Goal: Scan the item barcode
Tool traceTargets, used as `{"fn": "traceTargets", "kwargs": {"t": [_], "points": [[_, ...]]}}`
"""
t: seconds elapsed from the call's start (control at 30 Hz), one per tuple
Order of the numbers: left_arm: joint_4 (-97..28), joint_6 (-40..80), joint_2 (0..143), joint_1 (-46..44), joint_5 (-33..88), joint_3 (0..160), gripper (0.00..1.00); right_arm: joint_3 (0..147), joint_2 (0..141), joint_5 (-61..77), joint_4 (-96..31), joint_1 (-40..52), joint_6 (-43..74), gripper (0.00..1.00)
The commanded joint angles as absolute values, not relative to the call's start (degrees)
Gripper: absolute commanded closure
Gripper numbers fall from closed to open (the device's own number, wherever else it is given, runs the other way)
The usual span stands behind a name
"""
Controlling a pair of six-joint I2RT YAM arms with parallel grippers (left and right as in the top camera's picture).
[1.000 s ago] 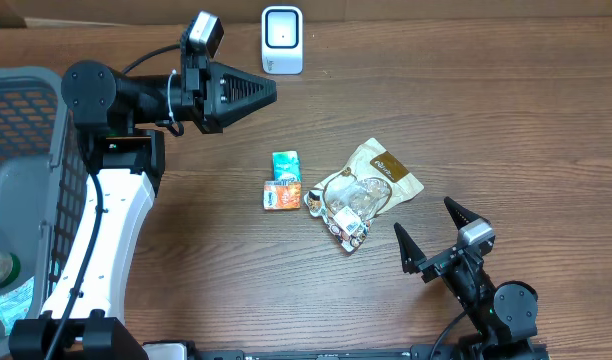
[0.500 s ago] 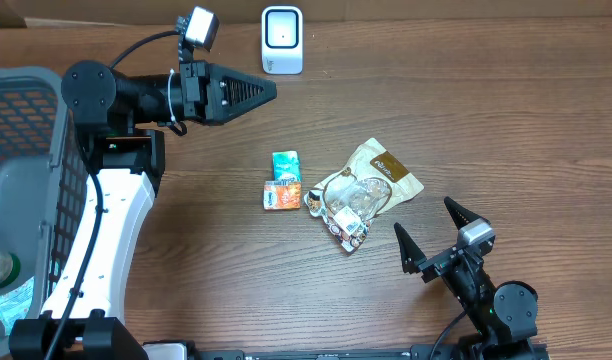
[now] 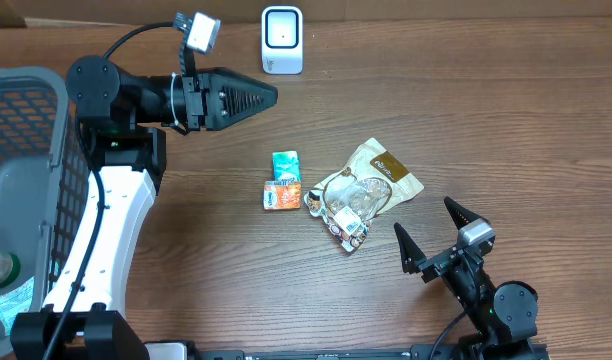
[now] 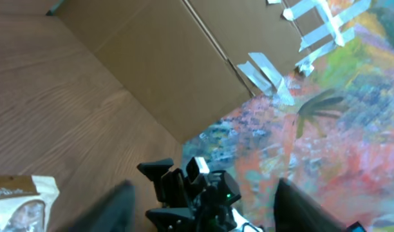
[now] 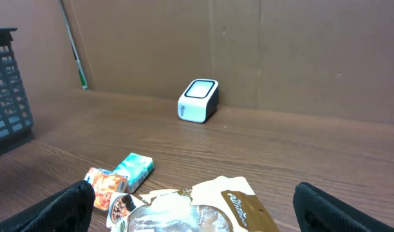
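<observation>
Lying flat, tan pouch (image 3: 366, 193), clear window

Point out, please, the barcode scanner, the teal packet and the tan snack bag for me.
barcode scanner (image 3: 282, 38), overhead view, on its top face.
teal packet (image 3: 285, 165), overhead view, middle of its face.
tan snack bag (image 3: 391, 168), overhead view, on its brown label.

White scanner (image 3: 282, 40) upright; teal packet (image 3: 285, 165) flat
</observation>
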State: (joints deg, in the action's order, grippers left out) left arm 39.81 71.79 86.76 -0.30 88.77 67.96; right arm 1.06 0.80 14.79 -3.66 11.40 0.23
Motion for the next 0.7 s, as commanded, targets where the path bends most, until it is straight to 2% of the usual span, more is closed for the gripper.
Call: {"fn": "traceTargets", "kwargs": {"t": [0.0,0.07,0.23,0.67], "points": [[40.1,69.38,87.18,-0.3,90.52,68.51,0.18,0.45,0.16,14.68,-3.38,11.62,0.45,0.0],[40.1,69.38,87.18,-0.3,90.52,68.51,0.0,0.45,0.16,14.68,-3.38,11.62,0.45,0.0],[41.52,65.49,87.18,-0.3,90.54,68.51,0.0,0.45,0.16,14.68,-3.38,11.62,0.45,0.0],[41.54,64.25,87.64,3.07,90.56,68.51,0.0,0.45,0.16,14.68,-3.38,11.62,0.45,0.0]]}}
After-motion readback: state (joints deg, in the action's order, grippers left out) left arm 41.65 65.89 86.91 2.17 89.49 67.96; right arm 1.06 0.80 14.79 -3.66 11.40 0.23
